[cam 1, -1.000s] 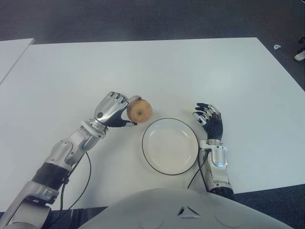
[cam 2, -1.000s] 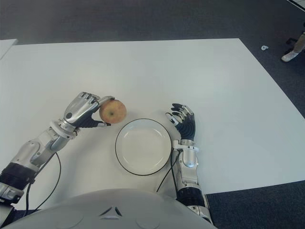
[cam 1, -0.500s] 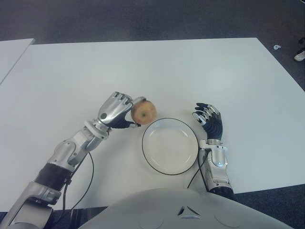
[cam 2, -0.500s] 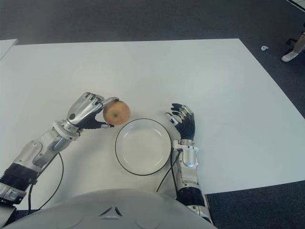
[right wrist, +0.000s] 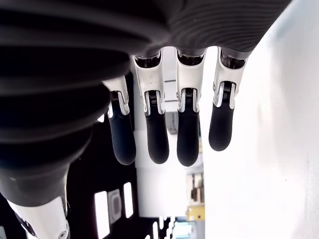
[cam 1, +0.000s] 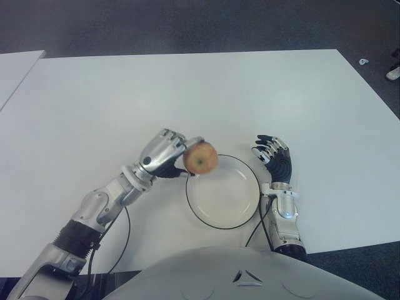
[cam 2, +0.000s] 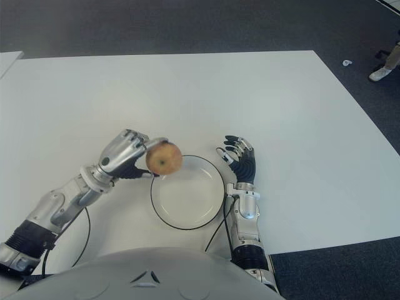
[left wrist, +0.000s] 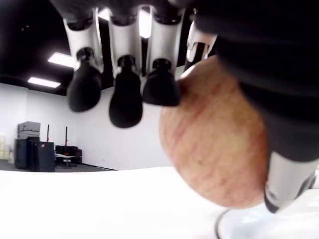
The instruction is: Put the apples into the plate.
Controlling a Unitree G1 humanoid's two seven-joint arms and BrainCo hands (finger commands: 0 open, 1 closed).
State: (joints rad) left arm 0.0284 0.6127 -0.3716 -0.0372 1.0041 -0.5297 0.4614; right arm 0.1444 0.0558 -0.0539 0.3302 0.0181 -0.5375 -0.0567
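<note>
My left hand [cam 1: 164, 155] is shut on a yellow-red apple [cam 1: 200, 157], carried above the far left rim of the white plate [cam 1: 222, 212]. In the left wrist view the apple [left wrist: 214, 154] sits between thumb and curled fingers [left wrist: 124, 99]. The plate has a dark rim and holds nothing. My right hand [cam 1: 275, 156] shows just right of the plate, fingers relaxed and spread, holding nothing.
The white table [cam 1: 206, 94] stretches wide behind the plate. A second white table [cam 1: 15, 69] shows at the far left. Dark carpet lies beyond the table's far edge. Cables [cam 1: 119, 231] trail from both forearms near my body.
My left hand has carried the apple rightward and toward me, from beside the plate's left to over its far left rim. The right hand has not moved.
</note>
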